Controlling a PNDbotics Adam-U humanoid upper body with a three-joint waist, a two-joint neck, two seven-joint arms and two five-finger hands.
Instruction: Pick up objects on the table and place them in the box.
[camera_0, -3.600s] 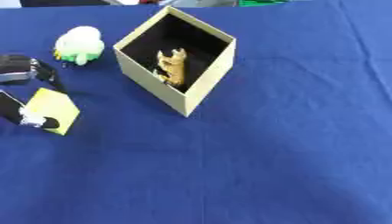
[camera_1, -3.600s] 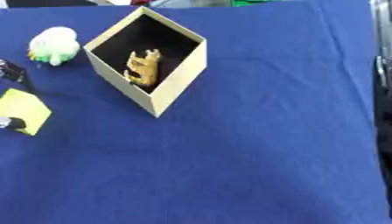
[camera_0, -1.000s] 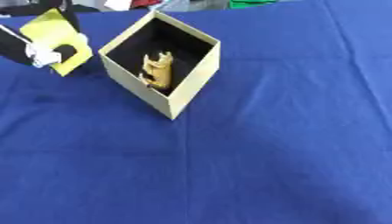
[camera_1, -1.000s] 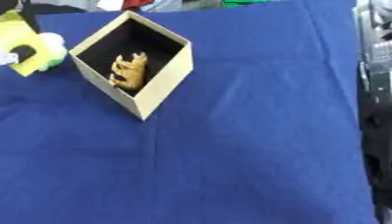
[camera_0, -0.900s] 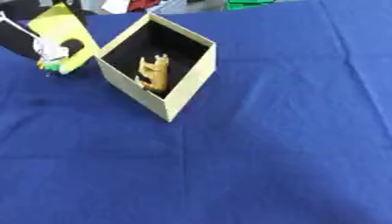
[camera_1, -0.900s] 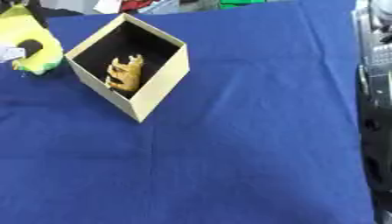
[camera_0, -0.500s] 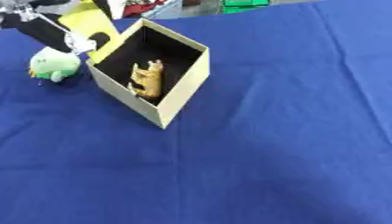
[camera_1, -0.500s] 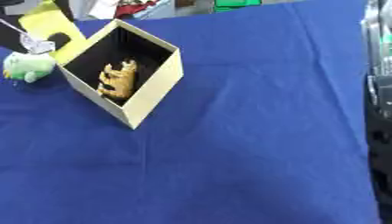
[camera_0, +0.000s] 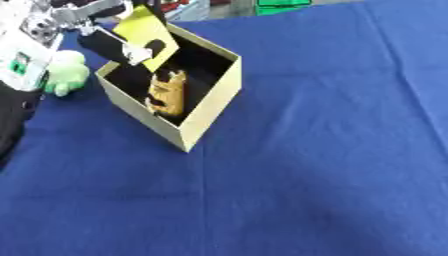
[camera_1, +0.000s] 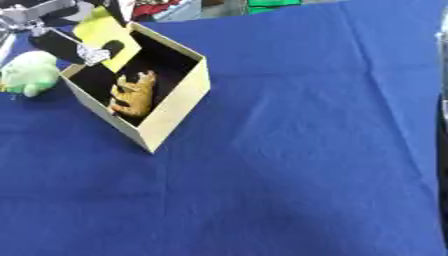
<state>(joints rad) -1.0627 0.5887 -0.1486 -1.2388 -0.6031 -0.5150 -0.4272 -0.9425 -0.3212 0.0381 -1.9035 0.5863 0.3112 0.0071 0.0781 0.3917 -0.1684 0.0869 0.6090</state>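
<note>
**A:** What is the left hand (camera_0: 109, 42) carrying?

**B:** A yellow cube-like block with a black fingertip pressed on it (camera_0: 147, 34), thick and rigid-looking. The black fingers grip it across its opposite sides, so the block sits between the fingertips, tilted over the near-left rim of the open tan cardboard box (camera_0: 213, 107). Its lower corner already hangs over the dark inside.

**A:** How would it handle?

**B:** Light, I'd judge, and stiff enough to keep its shape between the fingers. The face looks smooth, so a grip across opposite sides seems the sensible hold. It should drop onto a face or lean on a wall once let go.

**A:** And inside the box?

**B:** A small golden-brown animal figurine (camera_0: 166, 93) lies below and to the right of the fingers, against the inner wall. It looks hard and solid. The block could land on it without harm, by my guess.

**A:** Anything left outside?

**B:** A round pale-green soft toy (camera_1: 26, 73) sits on the blue tablecloth (camera_0: 324, 150), just left of the fingers and beside the box's outer wall. It looks squashy, best taken around its body.

**A:** The right hand?

**B:** It shows only in part, at the far right edge of the right eye view.
</note>
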